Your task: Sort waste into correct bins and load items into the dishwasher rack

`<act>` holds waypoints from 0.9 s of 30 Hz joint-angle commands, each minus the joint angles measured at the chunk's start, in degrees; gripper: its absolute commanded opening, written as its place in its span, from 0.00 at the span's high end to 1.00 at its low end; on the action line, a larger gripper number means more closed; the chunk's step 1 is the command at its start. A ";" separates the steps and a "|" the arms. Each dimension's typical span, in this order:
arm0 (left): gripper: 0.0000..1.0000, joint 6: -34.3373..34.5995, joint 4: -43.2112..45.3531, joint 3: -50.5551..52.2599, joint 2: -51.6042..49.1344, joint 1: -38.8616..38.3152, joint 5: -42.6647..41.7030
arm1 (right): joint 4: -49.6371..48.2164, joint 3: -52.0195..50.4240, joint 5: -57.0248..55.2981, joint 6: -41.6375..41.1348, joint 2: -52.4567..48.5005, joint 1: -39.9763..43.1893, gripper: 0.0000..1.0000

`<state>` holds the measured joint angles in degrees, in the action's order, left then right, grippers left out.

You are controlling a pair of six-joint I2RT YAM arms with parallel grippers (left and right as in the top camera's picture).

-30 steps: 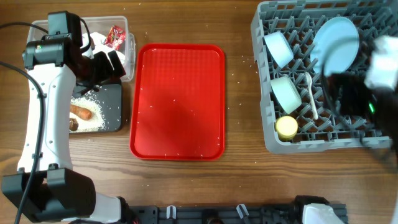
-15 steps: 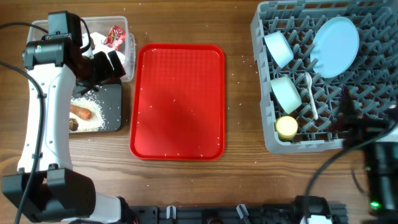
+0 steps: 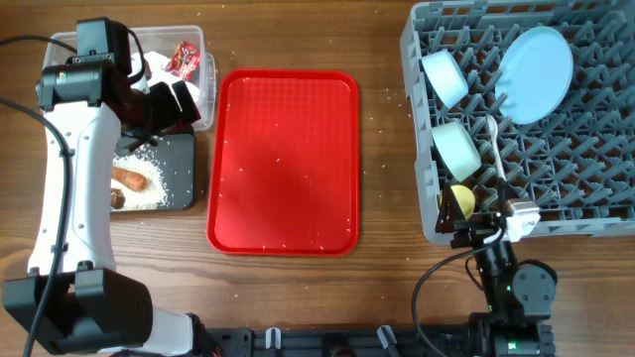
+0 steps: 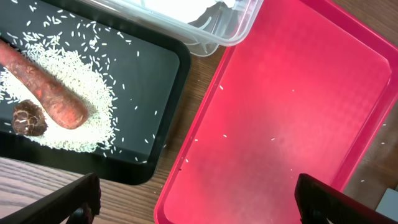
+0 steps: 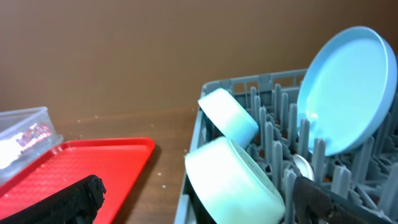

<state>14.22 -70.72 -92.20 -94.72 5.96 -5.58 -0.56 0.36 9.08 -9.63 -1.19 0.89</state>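
Just beside right end effector (image 3: pixel 466 222), yellow cup (image 3: pixel 458 201), contact unclear

A flat red tray (image 3: pixel 283 159) lies in the middle of the brown wooden tabletop (image 3: pixel 387 208), its long sides running from near to far. It has a raised rim, rounded corners and a finely textured floor.

Wooden table (image 3: pixel 387 198) carrying, left to right: clear tub (image 3: pixel 193 40) with black tray (image 3: pixel 184 159) just beside it; red tray (image 3: pixel 283 164) at centre; grey rack (image 3: pixel 595 188).
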 commanded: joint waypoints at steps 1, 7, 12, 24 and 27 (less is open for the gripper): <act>0.00 -0.07 0.00 0.04 -0.22 0.11 0.33 | -0.28 -0.07 1.31 -1.05 0.83 -0.33 0.00; 0.00 -0.07 0.02 0.04 -0.22 0.11 0.33 | -0.28 -0.07 1.33 -1.07 0.39 -0.35 0.00; 0.00 -0.07 0.02 0.07 0.17 0.11 0.33 | -0.28 -0.07 1.31 -1.03 0.39 -0.35 0.00; 0.00 -3.50 46.38 40.79 49.66 -5.79 -1.44 | -0.28 -0.07 1.33 -1.03 0.39 -0.35 0.00; 0.00 -3.45 60.72 58.99 65.00 -5.09 -1.49 | -0.28 -0.07 1.33 -1.05 0.39 -0.35 0.01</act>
<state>12.08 -17.50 -50.13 -41.32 0.34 -5.67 -0.56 0.36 9.41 -9.89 -1.15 0.82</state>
